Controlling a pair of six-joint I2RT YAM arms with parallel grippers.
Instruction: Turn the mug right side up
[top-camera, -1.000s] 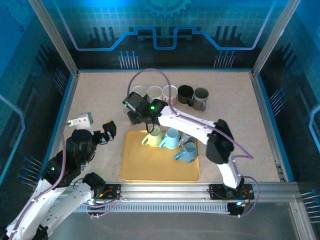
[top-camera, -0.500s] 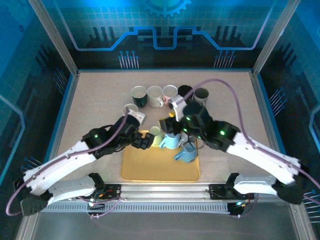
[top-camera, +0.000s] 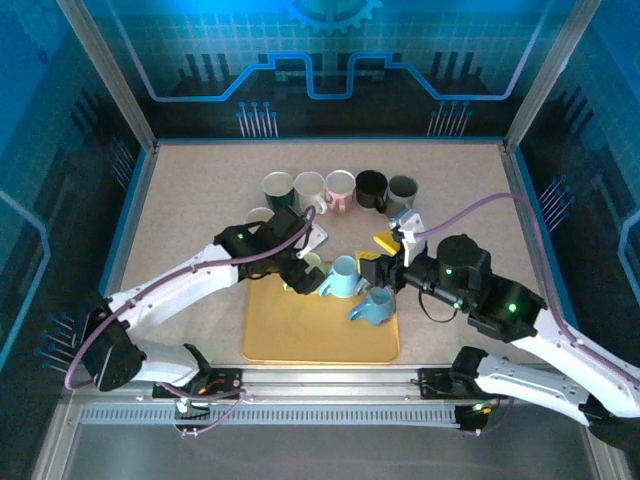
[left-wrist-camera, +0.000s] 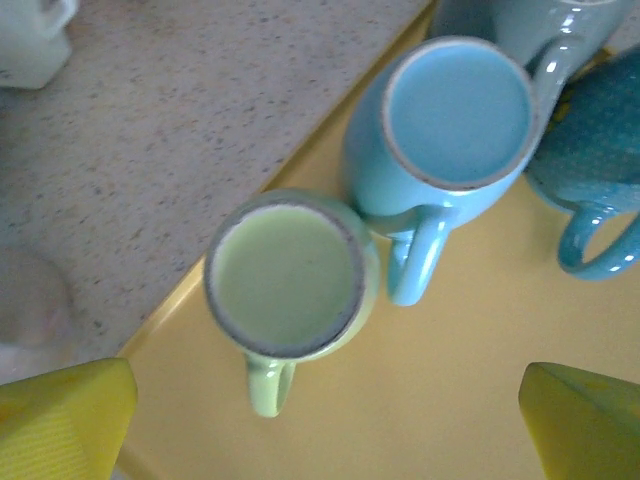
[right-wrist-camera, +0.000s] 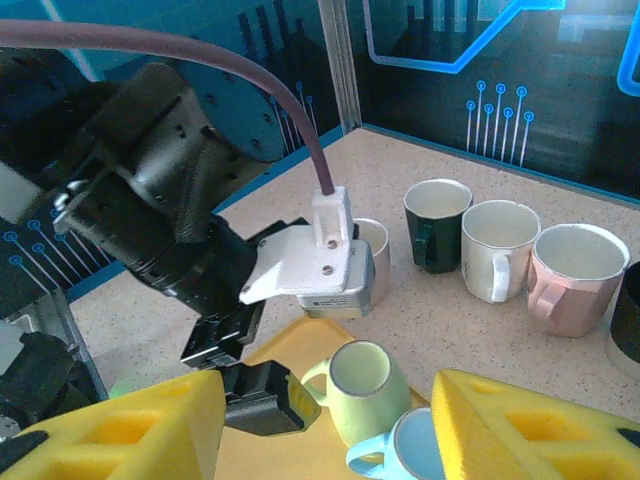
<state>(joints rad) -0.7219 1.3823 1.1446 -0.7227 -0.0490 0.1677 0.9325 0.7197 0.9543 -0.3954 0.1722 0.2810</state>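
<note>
Left end effector (left-wrist-camera: 320, 428) wide, empty, above mouth-down pale green ceramic mug (left-wrist-camera: 285, 280); right end effector (right-wrist-camera: 322, 440) part-open, empty; remaining flip unclear.

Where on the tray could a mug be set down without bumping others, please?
The near half of the yellow tray, from the mugs to its front rim, is bare. Its far part is crowded: green mug, light blue mug and teal mug sit close together.
</note>
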